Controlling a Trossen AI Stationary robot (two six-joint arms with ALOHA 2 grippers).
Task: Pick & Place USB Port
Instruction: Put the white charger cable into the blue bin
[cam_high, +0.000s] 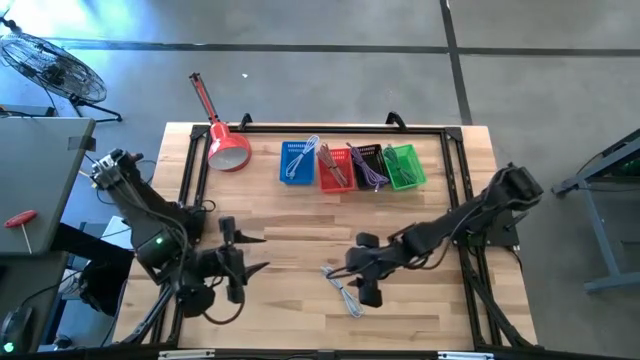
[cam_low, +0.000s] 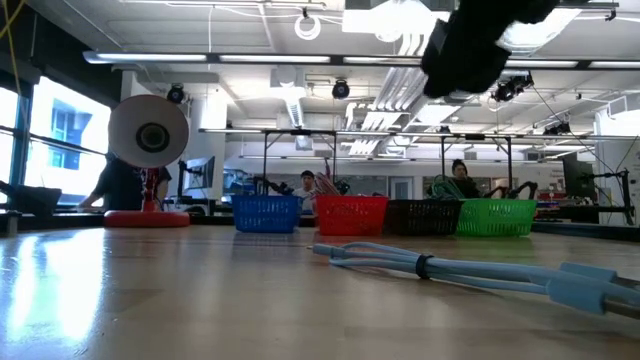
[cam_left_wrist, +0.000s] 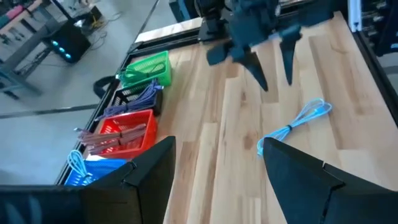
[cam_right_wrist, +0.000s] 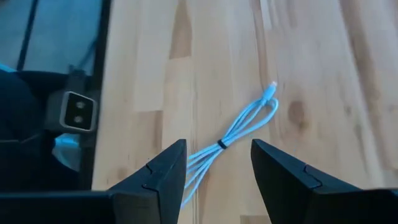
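Note:
A light blue USB cable, bundled with a dark tie, lies flat on the wooden table (cam_high: 342, 288) (cam_right_wrist: 241, 129) (cam_low: 450, 268) (cam_left_wrist: 296, 126). My right gripper (cam_high: 362, 270) (cam_right_wrist: 217, 180) is open and hovers over the cable's near-side end, touching nothing. My left gripper (cam_high: 262, 252) (cam_left_wrist: 217, 180) is open and stands to the cable's left, pointing toward it. Along the far side stand a blue basket (cam_high: 297, 163), a red basket (cam_high: 335, 168), a black basket (cam_high: 367, 166) and a green basket (cam_high: 404, 166), each holding cables.
A red desk lamp stands at the far left of the table. A dark metal frame (cam_high: 330, 128) runs along the far edge and both sides. Bare wood stretches between the baskets and the grippers. People show in the room behind (cam_low: 306, 183).

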